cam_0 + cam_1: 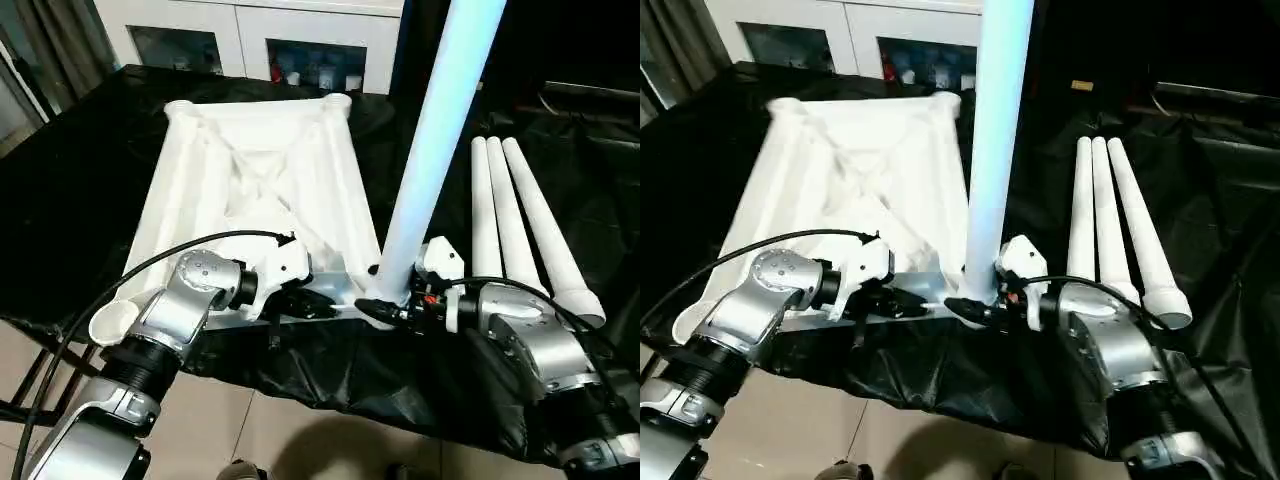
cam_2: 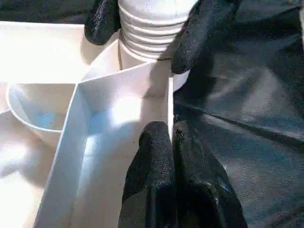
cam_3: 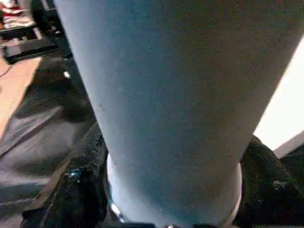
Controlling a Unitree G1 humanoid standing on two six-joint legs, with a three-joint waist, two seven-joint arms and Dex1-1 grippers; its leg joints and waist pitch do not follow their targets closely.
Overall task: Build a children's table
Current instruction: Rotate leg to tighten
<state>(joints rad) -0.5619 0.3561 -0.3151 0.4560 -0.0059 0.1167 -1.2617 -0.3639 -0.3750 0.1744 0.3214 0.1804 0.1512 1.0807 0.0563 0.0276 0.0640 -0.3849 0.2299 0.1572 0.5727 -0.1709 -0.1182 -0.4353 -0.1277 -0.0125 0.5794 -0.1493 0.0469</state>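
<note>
On the black-draped worktop [image 1: 90, 200] the white top [image 1: 250, 190] lies underside up, its ribs and round corner sockets showing. At its near right corner a leg [image 1: 430, 150] stands upright, its ridged lower end seated at the socket there. The right gripper [image 1: 385, 305] has a black finger on either side of that leg's base, and in the right wrist view the leg rises between them, so it is gripping the leg low down. The left gripper [image 2: 173, 137] has its two fingers pressed together, closed; their tips rest at the near edge wall of the top, just beside that corner, and I cannot tell whether a thin rib is pinched between them. In the left wrist view the right gripper's fingers [image 2: 202, 33] flank the ridged end beyond.

Three more legs [image 1: 515, 220] lie side by side on the cloth to the right of the top, well apart from it, flared ends toward the robot. Behind the worktop stands a white cabinet [image 1: 240, 35] with glass doors.
</note>
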